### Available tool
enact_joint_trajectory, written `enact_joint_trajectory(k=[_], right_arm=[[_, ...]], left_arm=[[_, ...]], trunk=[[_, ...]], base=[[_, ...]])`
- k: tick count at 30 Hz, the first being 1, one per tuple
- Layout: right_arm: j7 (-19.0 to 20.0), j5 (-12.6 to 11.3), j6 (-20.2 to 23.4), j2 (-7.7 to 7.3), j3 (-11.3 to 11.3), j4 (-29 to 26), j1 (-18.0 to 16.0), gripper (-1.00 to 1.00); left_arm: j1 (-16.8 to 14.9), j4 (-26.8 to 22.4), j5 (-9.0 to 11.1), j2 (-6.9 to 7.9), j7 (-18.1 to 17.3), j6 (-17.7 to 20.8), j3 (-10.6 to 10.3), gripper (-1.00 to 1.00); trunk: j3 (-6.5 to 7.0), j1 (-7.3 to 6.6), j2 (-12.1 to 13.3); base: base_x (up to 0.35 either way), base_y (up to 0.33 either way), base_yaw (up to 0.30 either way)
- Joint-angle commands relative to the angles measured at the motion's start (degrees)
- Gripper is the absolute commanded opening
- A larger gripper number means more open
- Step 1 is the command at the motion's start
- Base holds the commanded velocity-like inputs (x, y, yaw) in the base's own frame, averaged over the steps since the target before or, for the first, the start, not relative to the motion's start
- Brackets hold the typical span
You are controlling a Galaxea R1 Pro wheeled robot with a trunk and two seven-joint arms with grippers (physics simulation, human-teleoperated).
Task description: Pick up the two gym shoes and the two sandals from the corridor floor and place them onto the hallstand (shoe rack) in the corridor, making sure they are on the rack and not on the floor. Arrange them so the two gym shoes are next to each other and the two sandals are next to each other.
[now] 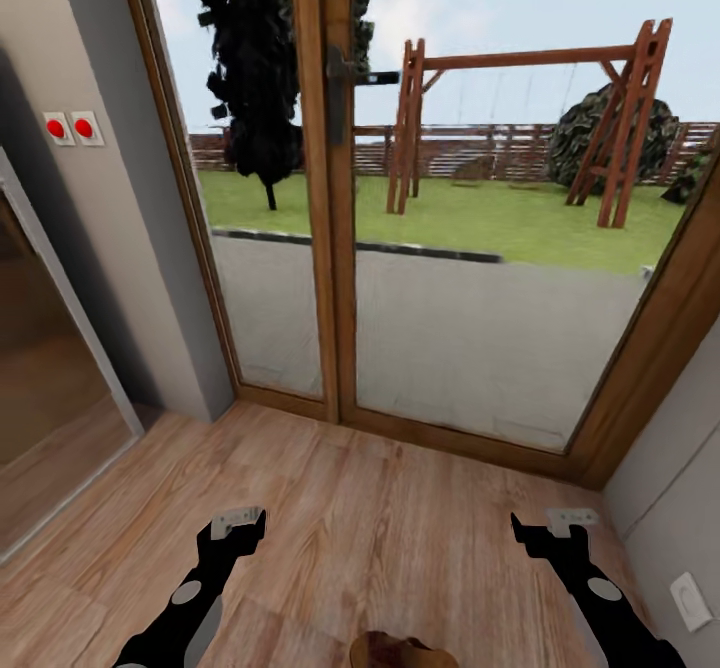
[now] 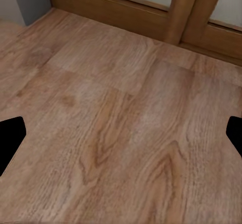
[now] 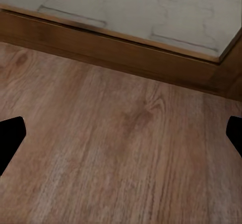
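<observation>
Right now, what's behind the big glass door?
Through the glass door you see a paved strip, grass, a wooden swing frame, a dark tree and a fence. The door's wooden frame hides a strip of the yard.

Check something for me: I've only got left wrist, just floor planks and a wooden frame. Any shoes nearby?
Observer: Head view has a dark brown object at its bottom edge, between the arms. It's cut off, possibly a sandal.
Operator: What's ahead?
Observer: A glazed double door in a wooden frame, with a garden outside.
Operator: Right side?
Observer: The right gripper is open over bare corridor floor, holding nothing.
</observation>
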Motion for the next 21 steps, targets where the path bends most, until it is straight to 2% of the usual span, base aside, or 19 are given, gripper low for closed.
enact_joint_trajectory(k=[1,8,21], right_arm=[[0.4,0.6,-0.2,0.05,-0.4,0.0,0.0,1.0],[0.4,0.6,-0.2,0.05,-0.4,0.0,0.0,1.0],[0.4,0.6,-0.2,0.05,-0.4,0.0,0.0,1.0]], left_arm=[[0.0,0.1,0.0,-0.05,-0.1,-0.2,0.2,1.0],[0.0,0.1,0.0,-0.05,-0.1,-0.2,0.3,1.0],[0.0,0.1,0.0,-0.1,-0.1,-0.2,0.4,1.0]], trunk=[[-0.05,-0.01,0.0],[-0.05,-0.01,0.0],[-0.05,-0.01,0.0]], base=[[0.012,0.0,0.209],[0.005,0.0,0.101],[0.001,-0.008,0.014]])
